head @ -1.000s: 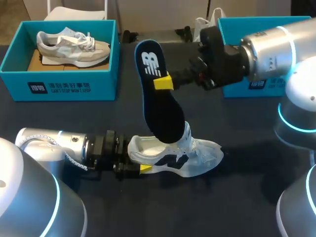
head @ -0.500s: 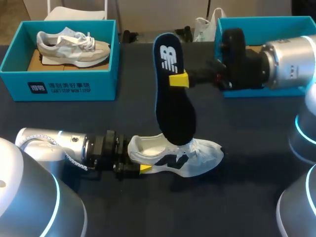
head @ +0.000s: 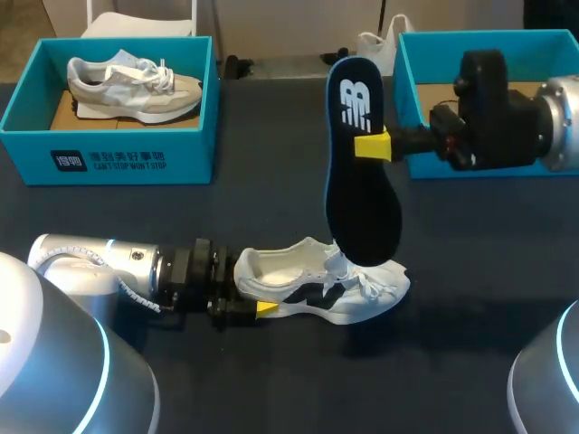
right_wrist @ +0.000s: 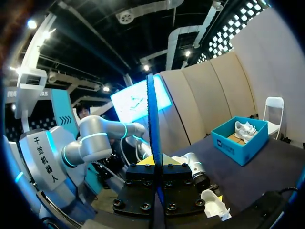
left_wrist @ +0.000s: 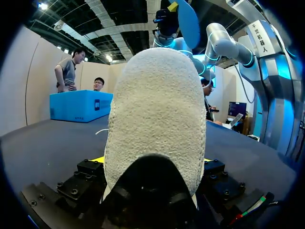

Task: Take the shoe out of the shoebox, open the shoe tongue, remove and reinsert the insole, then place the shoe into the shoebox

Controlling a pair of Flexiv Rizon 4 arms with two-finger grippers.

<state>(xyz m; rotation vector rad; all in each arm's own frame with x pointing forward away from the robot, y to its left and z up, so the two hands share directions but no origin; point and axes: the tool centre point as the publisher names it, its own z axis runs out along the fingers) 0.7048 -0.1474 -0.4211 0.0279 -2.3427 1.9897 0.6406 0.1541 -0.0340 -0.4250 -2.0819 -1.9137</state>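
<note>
dark desk [head: 470, 271]; teal shoebox [head: 409, 108] behind right fingers [head: 372, 146], second box [head: 109, 158] with grey shoe [head: 127, 81] far beyond left fingers [head: 266, 308]. white shoe [head: 362, 298] on desk, long axis sideways, toe away from left fingers clamping heel. right fingers pinch insole [head: 362, 208], upright, heel end up.

You get bright, even overhead light; the table [head: 271, 217] reads dark, with a soft shadow beside the shoe [head: 308, 291].
</note>
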